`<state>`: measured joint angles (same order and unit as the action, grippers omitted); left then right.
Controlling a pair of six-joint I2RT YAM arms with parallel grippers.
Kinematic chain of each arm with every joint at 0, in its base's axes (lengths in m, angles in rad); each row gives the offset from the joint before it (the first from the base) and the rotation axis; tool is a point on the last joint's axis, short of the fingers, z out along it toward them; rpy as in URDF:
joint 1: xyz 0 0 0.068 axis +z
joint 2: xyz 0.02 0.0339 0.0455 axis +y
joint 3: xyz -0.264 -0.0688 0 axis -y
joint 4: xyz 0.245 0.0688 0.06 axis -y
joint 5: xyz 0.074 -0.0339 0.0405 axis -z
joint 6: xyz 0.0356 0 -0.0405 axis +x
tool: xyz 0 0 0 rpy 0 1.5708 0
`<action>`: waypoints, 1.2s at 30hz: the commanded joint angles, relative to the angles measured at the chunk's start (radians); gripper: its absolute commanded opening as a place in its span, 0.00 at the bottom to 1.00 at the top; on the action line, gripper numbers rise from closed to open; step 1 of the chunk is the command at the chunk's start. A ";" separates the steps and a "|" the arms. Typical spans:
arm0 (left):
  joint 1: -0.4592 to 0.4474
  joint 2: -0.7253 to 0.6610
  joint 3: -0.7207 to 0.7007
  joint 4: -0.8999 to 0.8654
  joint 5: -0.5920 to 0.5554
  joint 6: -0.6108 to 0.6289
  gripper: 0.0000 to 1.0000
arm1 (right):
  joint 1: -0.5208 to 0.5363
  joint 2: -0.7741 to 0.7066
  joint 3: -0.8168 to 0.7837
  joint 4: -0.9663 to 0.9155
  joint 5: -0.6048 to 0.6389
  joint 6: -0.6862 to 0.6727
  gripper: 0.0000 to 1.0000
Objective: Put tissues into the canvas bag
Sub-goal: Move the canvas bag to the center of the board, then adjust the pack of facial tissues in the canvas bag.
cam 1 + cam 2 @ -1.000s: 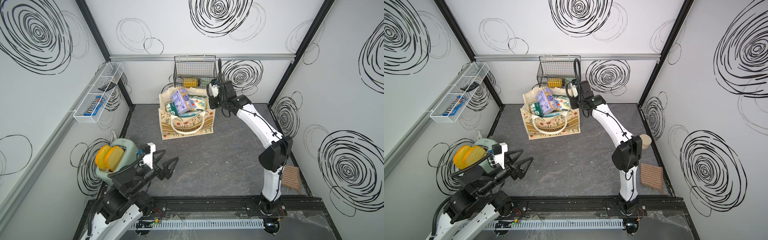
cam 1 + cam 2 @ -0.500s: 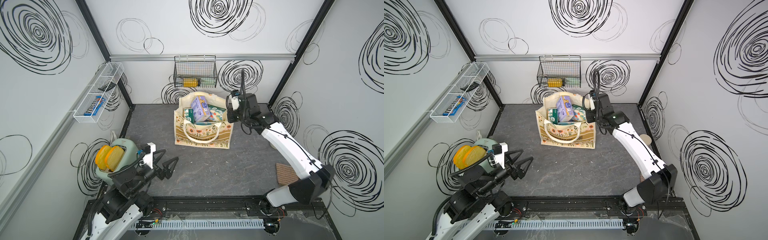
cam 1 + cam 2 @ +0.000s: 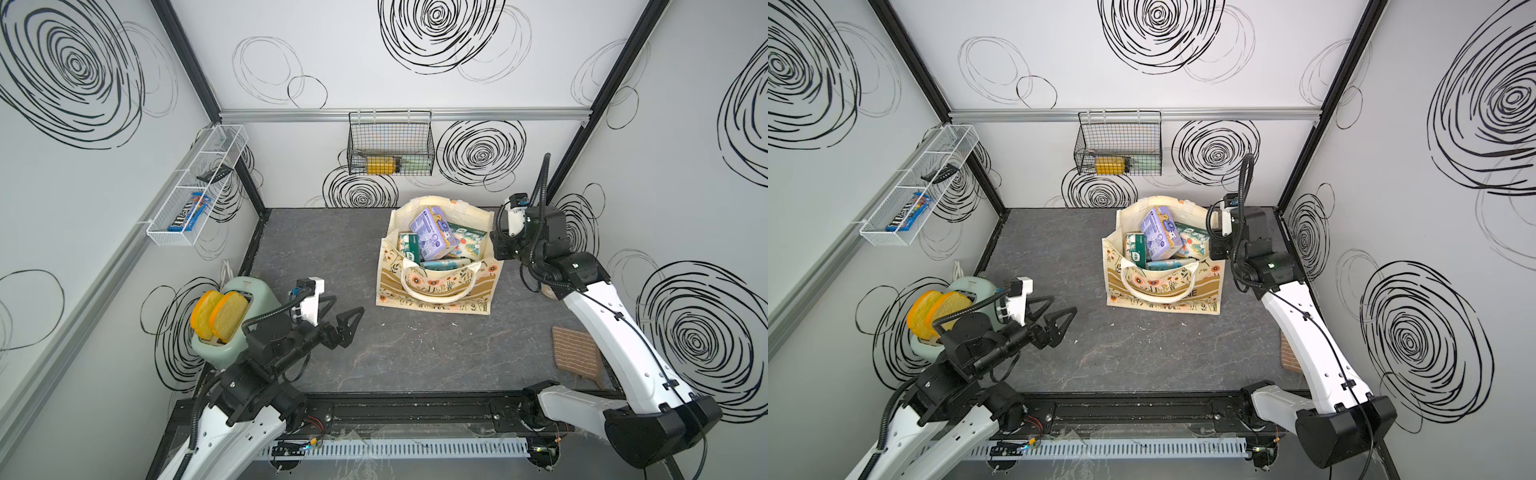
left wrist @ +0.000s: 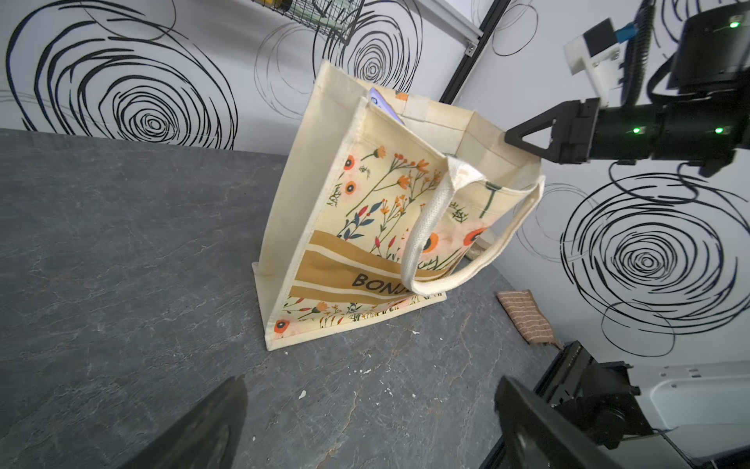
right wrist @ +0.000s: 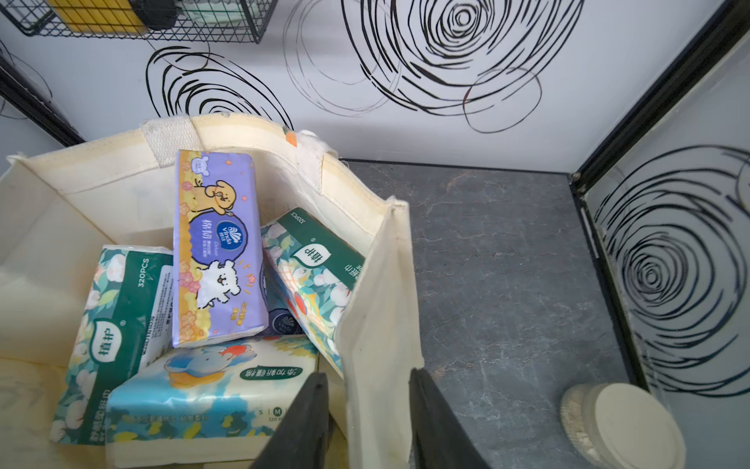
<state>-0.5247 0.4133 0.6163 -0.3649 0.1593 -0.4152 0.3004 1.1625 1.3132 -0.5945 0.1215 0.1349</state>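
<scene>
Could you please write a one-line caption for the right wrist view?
Right gripper open astride one wall of the bag, tissues packed inside.

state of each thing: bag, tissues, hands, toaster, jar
Cream floral canvas bag, standing, mouth open
Plastic-wrapped tissue packs, piled inside the bag
Left hand, open, empty
Right hand, open, astride the bag's side wall
Mint green toaster, two yellow slices up
Beige round jar, lid on

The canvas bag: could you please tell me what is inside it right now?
Inside the canvas bag, a purple pack lies on top, flanked by two dark green packs, with an elephant-print pack nearer the front wall. Anything beneath them is covered.
</scene>
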 commanded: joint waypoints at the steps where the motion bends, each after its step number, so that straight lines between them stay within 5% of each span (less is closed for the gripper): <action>1: 0.006 0.059 0.017 0.139 0.015 -0.004 0.99 | -0.003 -0.061 0.033 0.053 0.033 -0.005 0.48; 10: 0.015 0.475 0.271 0.305 -0.027 0.041 0.96 | 0.089 0.040 0.198 0.113 -0.192 -0.016 0.58; 13: 0.024 0.605 0.378 0.328 -0.055 0.068 0.96 | 0.106 0.149 0.288 0.069 -0.261 -0.017 0.70; 24: 0.086 0.952 0.694 0.318 0.175 0.047 0.99 | 0.069 0.514 0.561 -0.078 -0.329 -0.010 0.79; 31: 0.105 1.002 0.679 0.372 0.247 0.001 0.98 | 0.071 0.592 0.515 -0.058 -0.354 0.006 0.48; 36: 0.115 0.995 0.670 0.373 0.252 0.006 0.98 | 0.135 0.500 0.316 0.002 -0.342 0.005 0.47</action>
<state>-0.4225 1.4296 1.2877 -0.0555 0.3809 -0.4038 0.3969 1.7260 1.7126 -0.6025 -0.2028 0.1440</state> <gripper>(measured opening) 0.977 0.473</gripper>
